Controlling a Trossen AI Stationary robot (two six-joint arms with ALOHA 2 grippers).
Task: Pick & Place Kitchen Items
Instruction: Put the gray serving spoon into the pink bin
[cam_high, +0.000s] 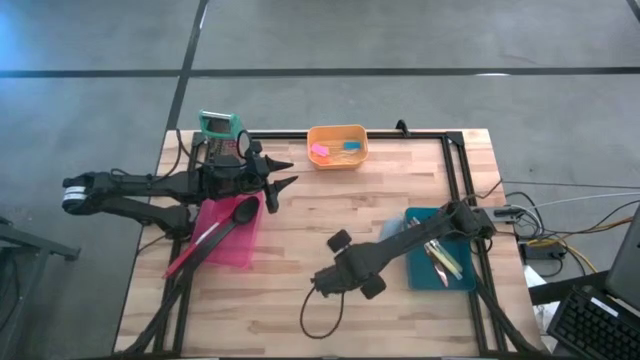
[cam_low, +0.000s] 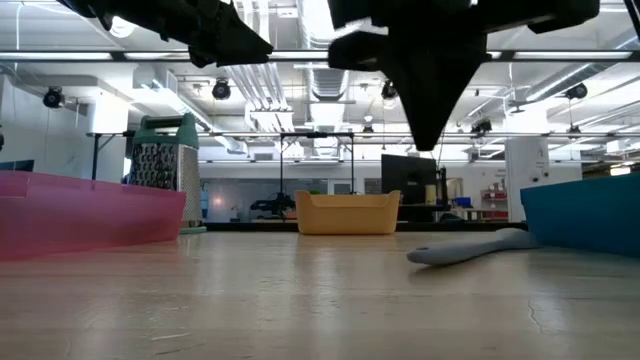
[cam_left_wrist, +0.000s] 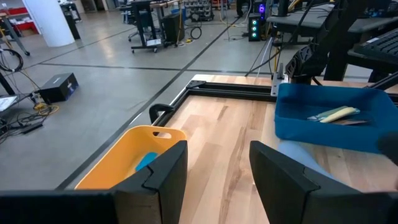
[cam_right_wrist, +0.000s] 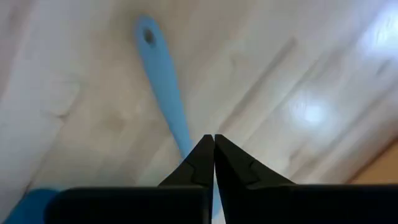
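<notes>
A pale-blue spoon (cam_low: 470, 248) lies flat on the wooden table, its bowl toward the blue tray (cam_high: 420, 268). Its handle (cam_right_wrist: 163, 74) runs under my right gripper (cam_right_wrist: 213, 142). That gripper (cam_low: 432, 138) is shut, points down and hangs clear above the handle, touching nothing. My left gripper (cam_high: 280, 182) is open and empty, above the table by the pink tray's far right corner; it also shows in the left wrist view (cam_left_wrist: 217, 174). The pink tray (cam_high: 240, 250) holds a black spoon (cam_high: 238, 213) and a red spoon (cam_high: 195, 250). The blue tray holds slim cutlery and a yellow tool (cam_high: 447, 262).
The orange tub (cam_high: 337, 145) stands at the far edge, with pink and blue tools in it. The green-topped grater (cam_high: 220, 130) stands at the far left. A black cable loop (cam_high: 320, 312) hangs below the right arm. Bare wood lies between the two trays.
</notes>
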